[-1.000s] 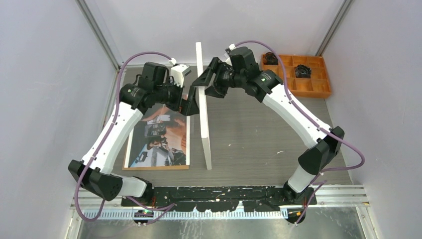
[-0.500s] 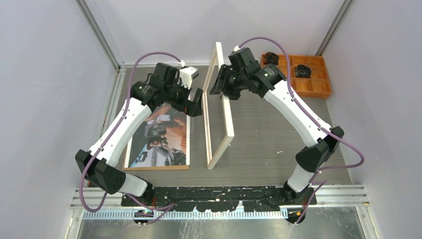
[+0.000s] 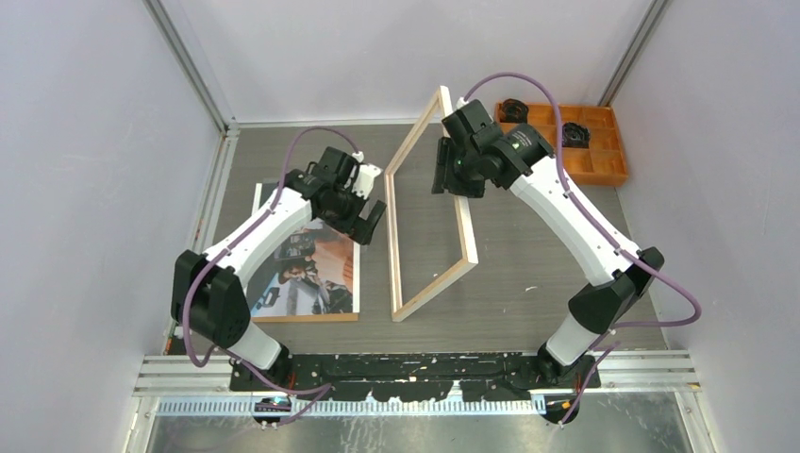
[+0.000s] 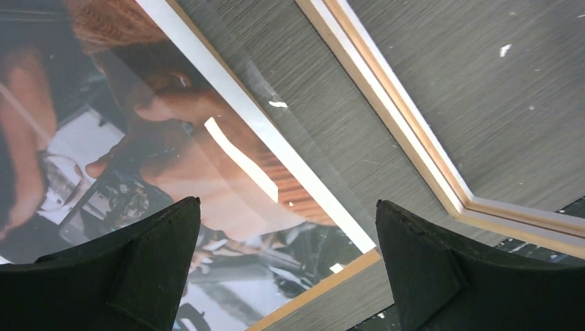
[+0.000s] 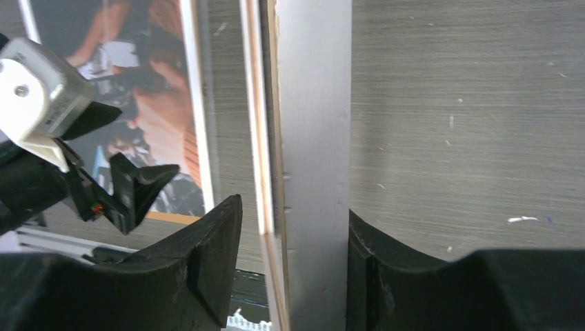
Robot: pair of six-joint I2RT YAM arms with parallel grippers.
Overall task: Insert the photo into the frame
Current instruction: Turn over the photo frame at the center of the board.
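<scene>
Grey table point(image 3: 528, 236) carries the frame point(image 3: 434, 291), tilted up on one edge, its raised rail pinched by the right end effector point(image 5: 293, 234). Left of the frame, the photo point(image 3: 311, 264) lies flat under the spread left end effector point(image 4: 286, 207).

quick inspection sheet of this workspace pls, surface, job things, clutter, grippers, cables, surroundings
surface: grey woodgrain table, few white specks
job's things: photo flat, face up on brown board; frame tilted, left rail on table, right rail raised
clutter: orange compartment tray far right, dark parts inside
grippers: left gripper open above photo; right gripper shut on frame's raised rail
cables: purple cables loop along both arms
surroundings: pale walls, metal rail at near edge
</scene>
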